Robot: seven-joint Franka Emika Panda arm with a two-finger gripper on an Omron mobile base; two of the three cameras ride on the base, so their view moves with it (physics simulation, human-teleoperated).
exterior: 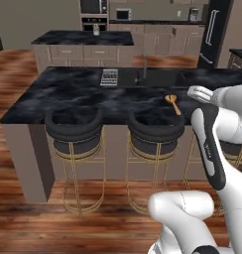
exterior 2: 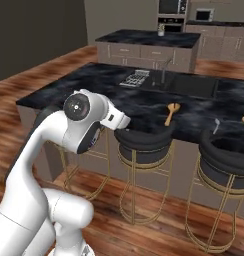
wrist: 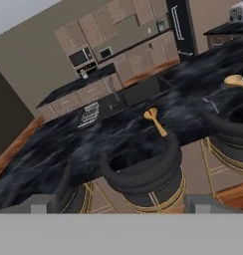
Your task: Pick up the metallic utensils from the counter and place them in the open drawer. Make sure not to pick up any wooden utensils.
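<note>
The pincer (wrist: 116,209) is spread wide and empty, well back from the black marble-look surface (wrist: 93,144). Ahead and to its right lies the small thin silver utensil (wrist: 210,105), beyond the notched tan wooden spoon (wrist: 156,121): approach past the spoon, descend squarely.

The counter (exterior: 68,94) lies wide and bare on its left stretch, open to approach from above. Nearer the middle a dish rack (exterior: 109,77) and the faucet (exterior: 144,69) stand up by the sink (exterior 2: 186,85), blocking the far edge there. A wooden spoon (exterior: 173,103) lies flat close to the near edge, a low thing. Along the front, black stools (exterior: 73,130) crowd right under the overhang, so passage below the counter edge is tight.
</note>
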